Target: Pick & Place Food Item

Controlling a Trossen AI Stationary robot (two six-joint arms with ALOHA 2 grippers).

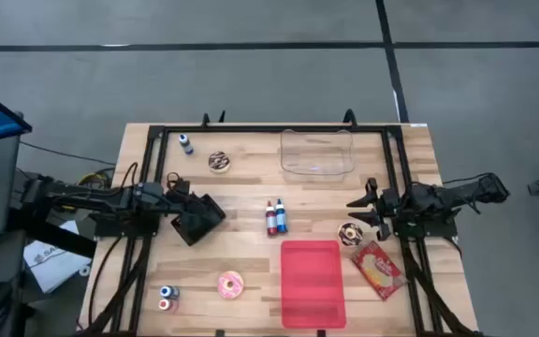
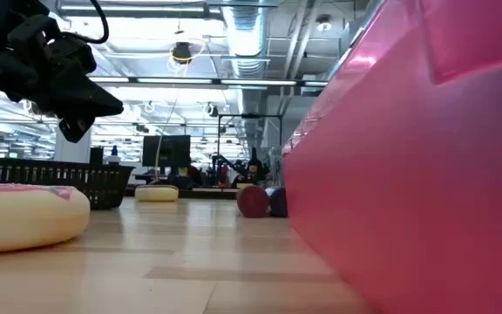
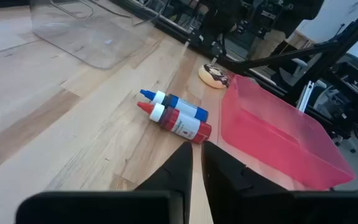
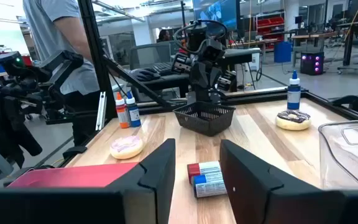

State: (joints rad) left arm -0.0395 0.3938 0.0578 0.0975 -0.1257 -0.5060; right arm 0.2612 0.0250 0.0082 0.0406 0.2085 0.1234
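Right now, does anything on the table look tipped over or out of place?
Yes. The red bottle and blue bottle at the table's middle lie on their sides, side by side, while the other bottles stand upright. The black basket sits flat on the table, under the left tool.

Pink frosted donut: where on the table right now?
In the high view the pink frosted donut lies near the table's front edge, left of the pink tray and right of the two small bottles at the front left.
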